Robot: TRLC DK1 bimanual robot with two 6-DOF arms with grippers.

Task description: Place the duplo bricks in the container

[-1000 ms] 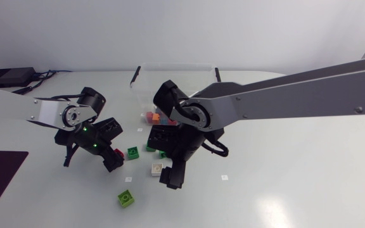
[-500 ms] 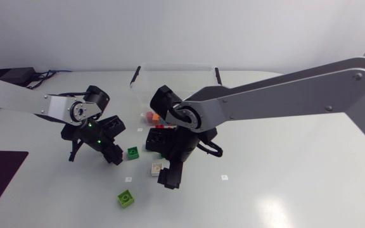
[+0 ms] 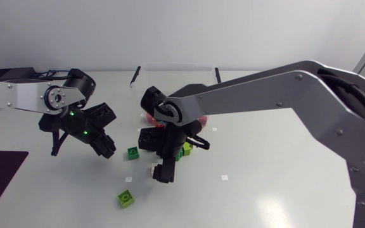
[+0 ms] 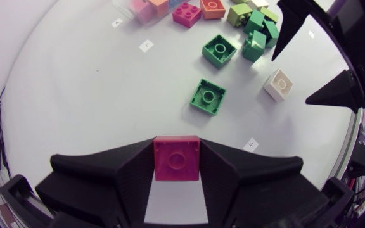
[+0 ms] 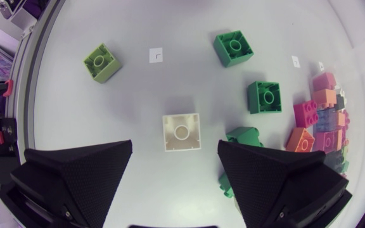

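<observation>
your left gripper (image 4: 177, 144) clamps a magenta square duplo brick (image 4: 176, 159), your right gripper (image 5: 175, 149) gapes over a cream square brick (image 5: 182, 132); the clear plastic container (image 3: 176, 64) holds a few bricks, while a lime green brick (image 3: 126, 198) and a dark green brick (image 3: 132, 152) wait outside.

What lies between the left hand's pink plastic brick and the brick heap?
A near green plastic brick and a farther green brick: left wrist view.

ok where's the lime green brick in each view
head view: lime green brick low in the picture, alone, below the dark green brick.
left wrist view: not in it.
right wrist view: beyond the cream brick, beside a paper marker.
shared landmark: the dark green brick.
</observation>
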